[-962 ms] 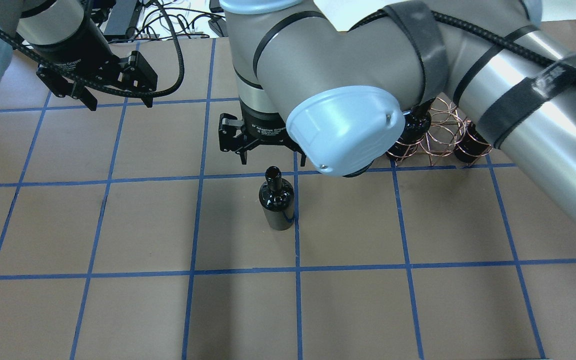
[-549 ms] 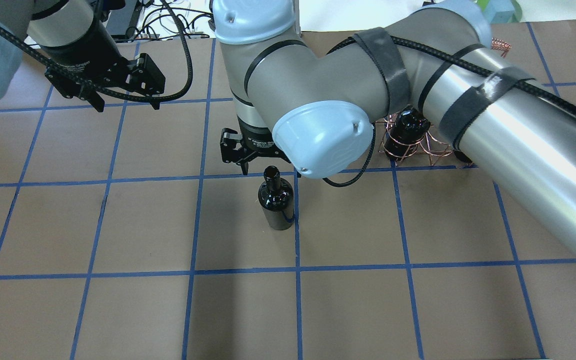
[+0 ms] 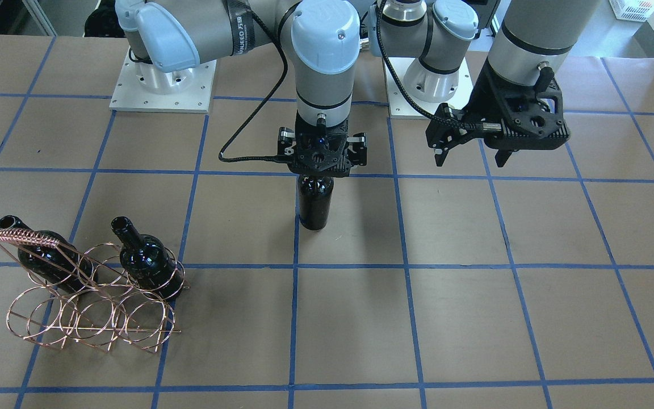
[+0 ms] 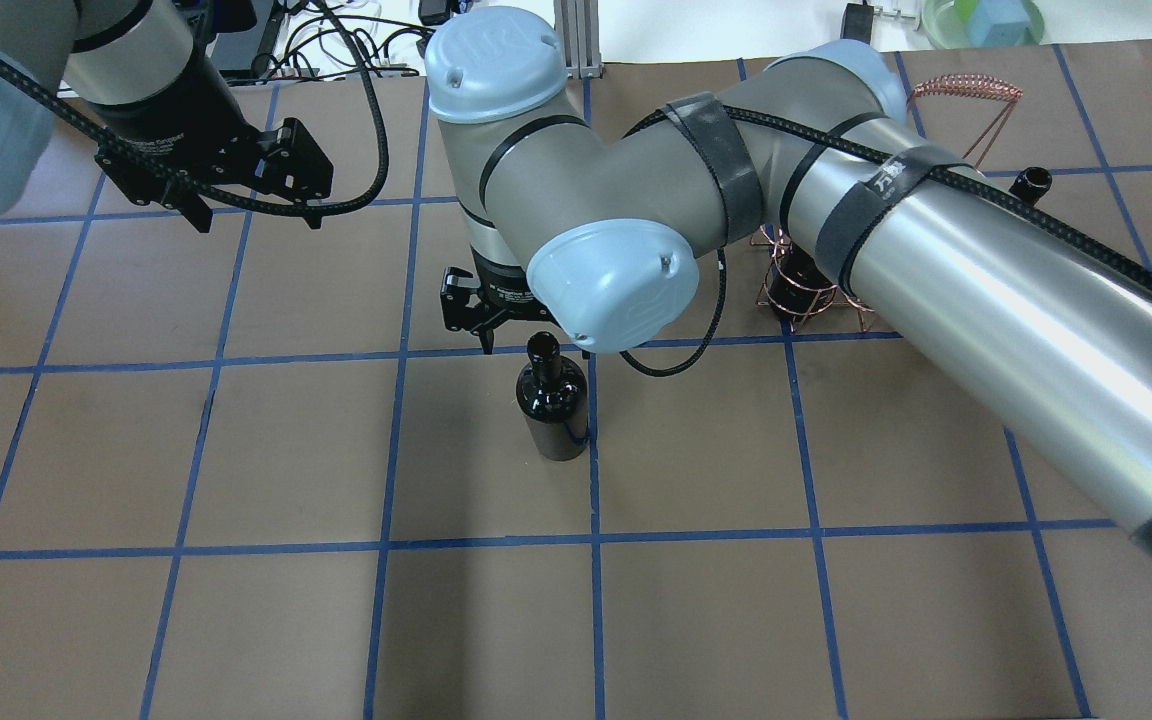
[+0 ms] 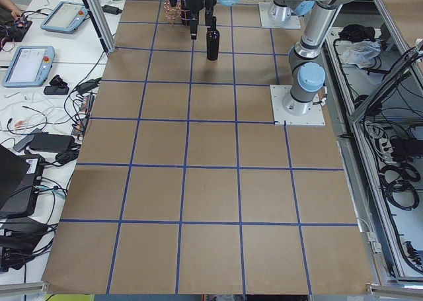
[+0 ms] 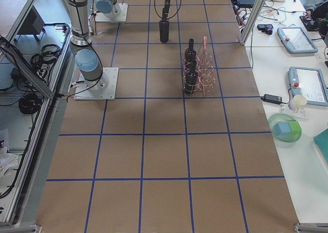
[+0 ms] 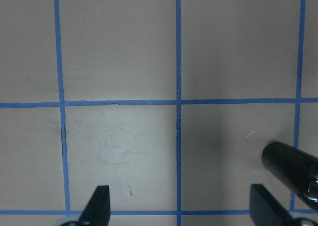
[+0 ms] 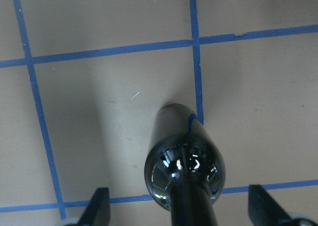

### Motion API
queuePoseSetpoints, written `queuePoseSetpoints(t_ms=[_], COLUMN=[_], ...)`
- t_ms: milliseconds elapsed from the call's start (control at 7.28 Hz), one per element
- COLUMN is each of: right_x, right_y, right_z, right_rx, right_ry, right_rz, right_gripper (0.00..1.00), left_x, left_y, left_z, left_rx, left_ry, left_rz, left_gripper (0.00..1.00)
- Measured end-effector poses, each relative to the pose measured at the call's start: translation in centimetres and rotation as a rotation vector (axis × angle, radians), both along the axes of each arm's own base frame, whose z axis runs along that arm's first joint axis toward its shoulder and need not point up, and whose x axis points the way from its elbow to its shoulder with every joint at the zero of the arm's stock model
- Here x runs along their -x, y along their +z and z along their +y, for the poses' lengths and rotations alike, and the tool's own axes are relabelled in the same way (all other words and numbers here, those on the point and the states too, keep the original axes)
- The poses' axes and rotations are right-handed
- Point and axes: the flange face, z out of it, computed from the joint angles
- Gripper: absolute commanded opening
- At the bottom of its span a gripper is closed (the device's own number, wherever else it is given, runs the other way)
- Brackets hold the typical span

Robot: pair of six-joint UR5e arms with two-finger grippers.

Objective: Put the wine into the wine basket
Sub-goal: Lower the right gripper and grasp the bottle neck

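The wine bottle [image 4: 554, 405] stands upright on the brown table near the middle; it also shows in the front view [image 3: 315, 201] and from above in the right wrist view [image 8: 184, 171]. My right gripper [image 8: 181, 210] is open right over it, one finger on each side of the neck, without touching. The copper wire wine basket [image 3: 88, 309] stands off to my right and holds two look-alike bottles [image 3: 144, 258], [image 3: 43, 257]. My left gripper [image 3: 469, 159] is open and empty, hovering to my left of the bottle.
Blue tape lines divide the table into squares. In the overhead view my right arm [image 4: 986, 280] hides most of the basket [image 4: 816, 295]; its coil handle [image 4: 966, 90] sticks out behind. Cables and devices lie past the far edge.
My right gripper has come down and slightly toward the bottle, so its open fingers now flank the neck. The right arm's elbow has swung back. The left gripper has shifted slightly.
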Motion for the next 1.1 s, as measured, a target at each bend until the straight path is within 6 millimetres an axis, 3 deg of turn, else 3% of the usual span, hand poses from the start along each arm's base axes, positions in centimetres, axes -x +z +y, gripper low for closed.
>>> queuePoseSetpoints(t_ms=[137,275,412,549,1099], right_x=[0.21,0.39,0.5,0.51,0.52], right_y=[-0.02,0.03,0.03,0.02,0.38], right_z=[0.12,0.12,0.07,0.12,0.12], right_rx=[-0.01,-0.016,-0.02,-0.024,-0.021], right_ry=[-0.002,-0.003,-0.002,0.001,-0.002], right_rz=[0.008,0.01,0.008,0.007,-0.002], right_gripper=[0.63,0.31,0.11,0.0,0.0], left_x=[0.01,0.06,0.08,0.09,0.12], left_y=[-0.02,-0.01,-0.01,-0.04,-0.13], left_z=[0.02,0.06,0.09,0.11,0.2], left_rx=[0.0,0.0,0.0,0.0,-0.002], left_ry=[0.003,0.007,0.009,0.009,0.008], left_rz=[0.001,0.002,0.003,0.003,0.002], left_gripper=[1.0,1.0,1.0,1.0,1.0])
